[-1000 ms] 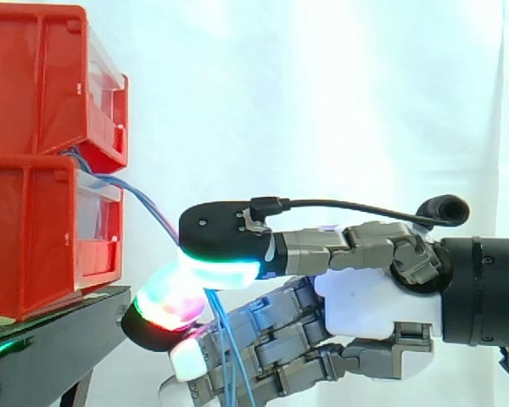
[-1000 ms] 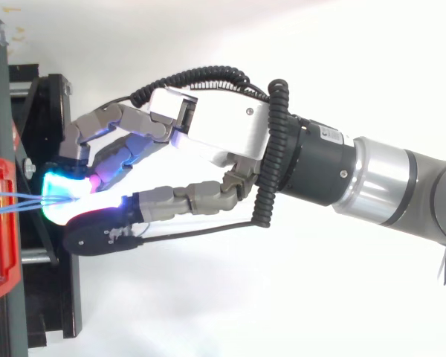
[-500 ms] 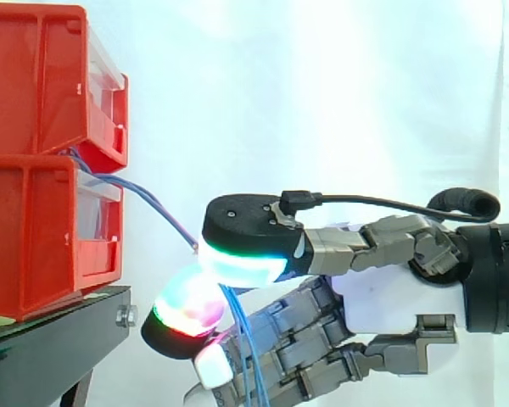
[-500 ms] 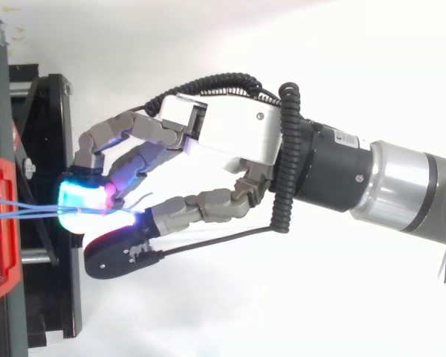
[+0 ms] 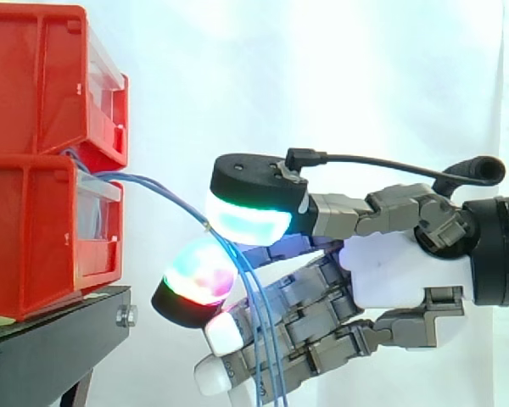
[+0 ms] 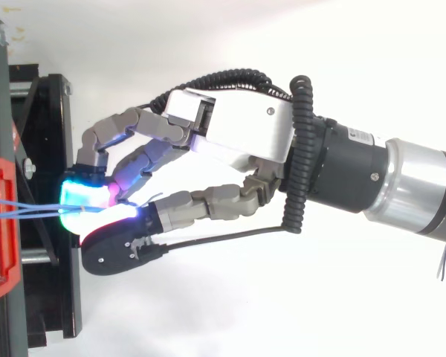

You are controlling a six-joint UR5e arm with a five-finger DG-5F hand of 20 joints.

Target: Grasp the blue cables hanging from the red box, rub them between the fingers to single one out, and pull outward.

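hand [image 5: 399, 273] near red bins [image 5: 34, 229], fingers [image 5: 250, 222] pinching blue cables [image 5: 136, 178], strands drooping below the pinch

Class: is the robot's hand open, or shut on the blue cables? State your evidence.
Shut on the blue cables: the hand pinches them between glowing pads, and the rest hangs below.

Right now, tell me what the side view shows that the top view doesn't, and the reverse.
Side view: two stacked red bins, with the blue cables leaving between them, arcing to the pinch, then hanging loose beneath it. Top view: the arm reaching in from the right, and the cables as separate lines crossing over the black stand. Both: the hand pinching the cables between its glowing pads.
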